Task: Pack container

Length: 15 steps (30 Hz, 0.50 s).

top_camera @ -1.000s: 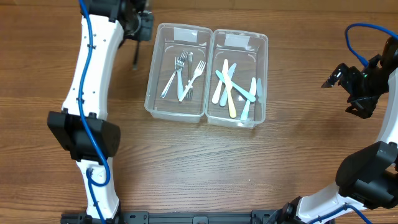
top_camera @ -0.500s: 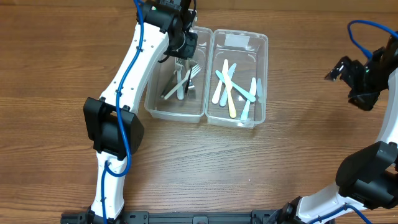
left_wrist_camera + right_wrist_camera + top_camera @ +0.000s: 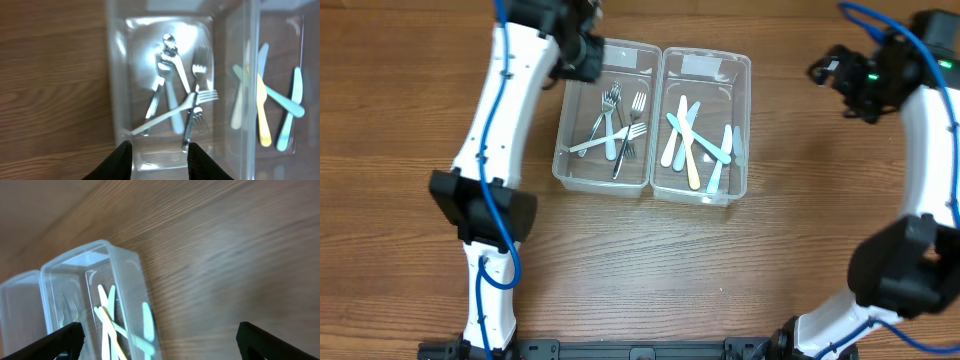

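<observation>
Overhead, we're seeing the left tool hovering over the left container, its fingers now coming apart and empty. Its fork is lying crosswise on the other forks, so that's one more piece packed. Right tool is hanging wide open above the desk.

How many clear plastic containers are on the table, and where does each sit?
2. The left container holds metal forks. The right container stands directly beside it and holds coloured plastic knives. None appears hidden.
</observation>
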Each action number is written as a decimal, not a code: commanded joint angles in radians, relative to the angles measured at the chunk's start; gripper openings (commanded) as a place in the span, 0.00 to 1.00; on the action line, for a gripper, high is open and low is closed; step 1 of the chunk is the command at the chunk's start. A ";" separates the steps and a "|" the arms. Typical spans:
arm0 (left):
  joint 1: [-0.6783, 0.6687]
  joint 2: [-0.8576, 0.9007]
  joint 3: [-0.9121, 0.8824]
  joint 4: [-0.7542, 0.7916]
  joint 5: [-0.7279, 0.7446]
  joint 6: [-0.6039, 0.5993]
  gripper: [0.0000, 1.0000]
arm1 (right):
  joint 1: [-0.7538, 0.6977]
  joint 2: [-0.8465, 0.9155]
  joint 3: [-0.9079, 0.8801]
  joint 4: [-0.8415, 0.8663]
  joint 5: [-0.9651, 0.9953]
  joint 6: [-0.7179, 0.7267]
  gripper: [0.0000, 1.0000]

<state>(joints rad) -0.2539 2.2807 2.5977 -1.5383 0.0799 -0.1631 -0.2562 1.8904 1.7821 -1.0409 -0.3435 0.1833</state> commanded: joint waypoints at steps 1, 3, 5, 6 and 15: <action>0.087 -0.006 0.111 -0.065 -0.014 -0.018 0.39 | 0.040 0.103 0.001 0.026 0.055 0.056 0.81; 0.131 -0.006 0.129 -0.106 -0.013 -0.018 0.39 | 0.047 0.142 0.001 0.039 0.050 0.059 0.60; 0.189 -0.006 0.130 -0.149 -0.012 -0.018 0.41 | 0.054 0.191 0.001 0.053 0.015 0.091 0.35; 0.216 -0.006 0.126 -0.151 -0.002 -0.018 0.40 | 0.058 0.206 0.001 0.063 -0.018 0.090 0.30; 0.326 -0.006 0.124 -0.151 0.070 -0.017 0.44 | 0.156 0.265 0.001 0.146 -0.111 0.106 0.27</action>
<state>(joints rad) 0.0528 2.2807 2.7064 -1.6871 0.1085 -0.1665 -0.1539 2.1414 1.7786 -0.9081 -0.4122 0.2760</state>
